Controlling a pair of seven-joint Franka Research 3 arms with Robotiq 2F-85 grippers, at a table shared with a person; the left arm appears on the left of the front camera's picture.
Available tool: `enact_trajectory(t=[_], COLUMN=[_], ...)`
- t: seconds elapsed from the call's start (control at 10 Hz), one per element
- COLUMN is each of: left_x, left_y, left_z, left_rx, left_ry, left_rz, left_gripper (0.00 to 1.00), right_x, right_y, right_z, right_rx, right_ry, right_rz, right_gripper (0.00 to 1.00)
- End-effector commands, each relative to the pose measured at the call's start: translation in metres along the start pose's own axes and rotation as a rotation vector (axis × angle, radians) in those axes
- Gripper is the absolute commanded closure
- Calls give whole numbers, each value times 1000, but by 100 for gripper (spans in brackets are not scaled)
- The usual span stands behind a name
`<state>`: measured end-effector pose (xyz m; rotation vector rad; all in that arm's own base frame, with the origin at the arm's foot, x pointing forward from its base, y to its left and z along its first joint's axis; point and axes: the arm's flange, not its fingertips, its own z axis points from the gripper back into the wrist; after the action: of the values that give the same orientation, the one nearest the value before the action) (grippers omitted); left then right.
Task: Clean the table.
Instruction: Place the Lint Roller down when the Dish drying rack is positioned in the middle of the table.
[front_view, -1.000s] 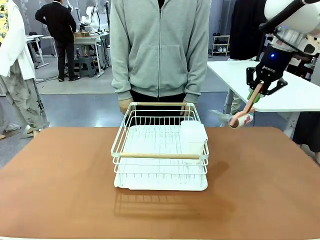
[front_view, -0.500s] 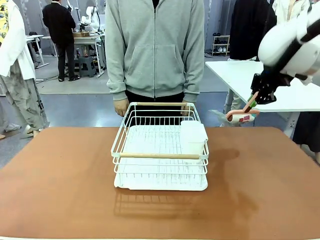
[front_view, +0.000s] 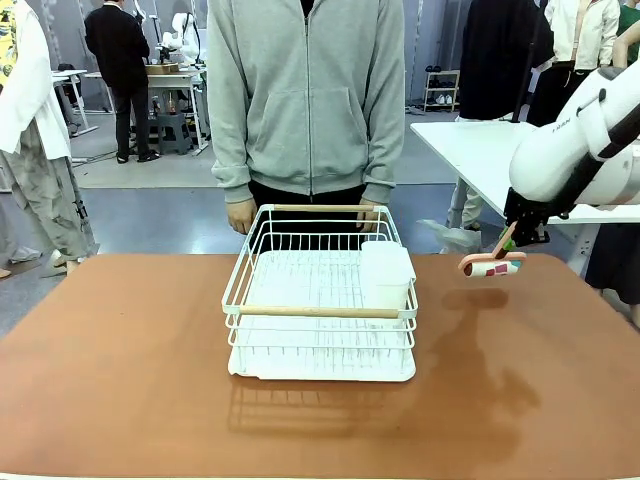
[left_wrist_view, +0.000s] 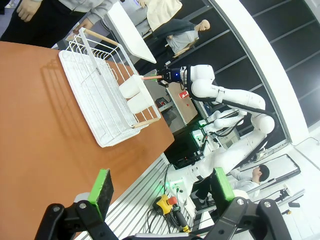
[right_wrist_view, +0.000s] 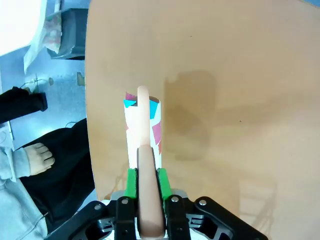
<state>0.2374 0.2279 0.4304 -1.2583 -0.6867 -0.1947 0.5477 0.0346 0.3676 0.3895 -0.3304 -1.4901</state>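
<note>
Right end effector (front_view: 507, 240) clamped on pink-handled lint roller with patterned white head (front_view: 491, 265), hovering above right far corner of matte reddish-brown surface (front_view: 120, 380). We lower it flat, roll along bare right edge, avoid white wire dish rack (front_view: 320, 300). Left end effector (left_wrist_view: 160, 192) apart, empty.

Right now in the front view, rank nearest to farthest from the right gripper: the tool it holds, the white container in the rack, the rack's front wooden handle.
From the right gripper:
1. Pink-handled tool, in its grip.
2. White container, rack's right side.
3. Front wooden handle, rack's near edge.
</note>
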Motion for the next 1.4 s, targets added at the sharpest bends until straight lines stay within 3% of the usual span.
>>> enact_trajectory(t=[0.0,0.6,0.7,0.8,0.9,1.0,1.1,1.3], left_x=[-2,-2,-2,-2,-2,-2,-2,-2], left_y=[-2,-2,-2,-2,-2,-2,-2,-2], left_z=[2,2,2,2,2,2,2,2], left_rx=[-9,-9,-9,-9,-9,-9,-9,-9], left_ry=[-4,-4,-4,-4,-4,-4,-4,-4], left_rz=[-6,-6,-6,-6,-6,-6,-6,-6], left_gripper=[0,0,0,0,0,0,0,0], right_x=[-11,-18,-18,-18,-19,-18,-19,-18], right_y=[-8,-18,-19,-20,-20,-20,-21,-21], right_z=[-10,-22,-22,-20,-19,-18,-15,-2], right_rx=[40,6,0,1,1,1,3,-13], right_ry=[-33,-26,-23,-20,-15,-11,-10,-24], right_rz=[-78,-54,-53,-48,-49,-52,-51,-50], right_gripper=[79,79,71,49,38,16,5,0])
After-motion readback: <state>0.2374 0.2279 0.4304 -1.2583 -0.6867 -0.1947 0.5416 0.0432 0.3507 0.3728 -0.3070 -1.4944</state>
